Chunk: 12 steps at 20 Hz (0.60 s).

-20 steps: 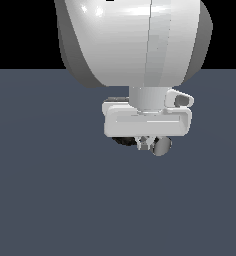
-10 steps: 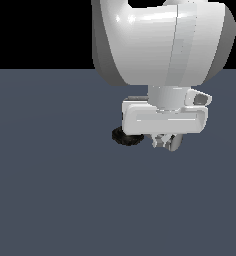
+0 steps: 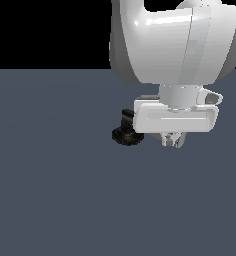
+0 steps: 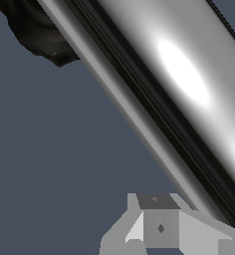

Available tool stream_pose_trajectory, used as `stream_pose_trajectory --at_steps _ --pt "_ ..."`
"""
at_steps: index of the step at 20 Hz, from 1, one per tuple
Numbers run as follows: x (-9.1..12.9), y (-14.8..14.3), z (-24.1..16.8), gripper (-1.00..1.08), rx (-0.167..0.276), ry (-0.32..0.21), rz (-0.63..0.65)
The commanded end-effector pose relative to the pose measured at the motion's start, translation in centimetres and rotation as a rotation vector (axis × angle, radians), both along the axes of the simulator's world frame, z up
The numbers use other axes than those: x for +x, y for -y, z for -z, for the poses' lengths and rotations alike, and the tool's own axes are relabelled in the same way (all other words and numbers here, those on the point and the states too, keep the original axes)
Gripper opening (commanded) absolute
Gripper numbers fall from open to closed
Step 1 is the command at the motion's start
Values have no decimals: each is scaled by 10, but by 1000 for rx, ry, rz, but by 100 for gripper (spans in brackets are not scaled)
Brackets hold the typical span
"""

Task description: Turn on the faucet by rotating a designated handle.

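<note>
Hanging low over the dark grey floor (image 3: 50,200), the gripper (image 3: 172,140) has only its fingertips poking out under the white hand block (image 3: 176,120), so I honestly can't tell how wide the jaws are or if they've got anything. In the wrist view one grey fingertip (image 4: 159,226) shows, and the handle (image 4: 179,84) runs as a shiny grey bar right next to it, filling most of that shot, though contact isn't clear. The faucet (image 3: 127,129) sits just beside the hand block, on the exterior view's left of it, with its black ridged base (image 3: 125,137) on the floor and the short black post (image 3: 126,117) above. The big white arm (image 3: 175,42) looms over everything.
</note>
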State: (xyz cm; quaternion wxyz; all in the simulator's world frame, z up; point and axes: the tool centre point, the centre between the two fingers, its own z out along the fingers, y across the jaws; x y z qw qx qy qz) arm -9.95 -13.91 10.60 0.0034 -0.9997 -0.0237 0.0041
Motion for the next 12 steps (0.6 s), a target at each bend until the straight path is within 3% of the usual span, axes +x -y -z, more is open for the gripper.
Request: stream_pose_trajectory --at_steps 1,12 --pt "11 5 0 -100 -3 6 -4" --pt "41 33 0 -100 -4 7 1"
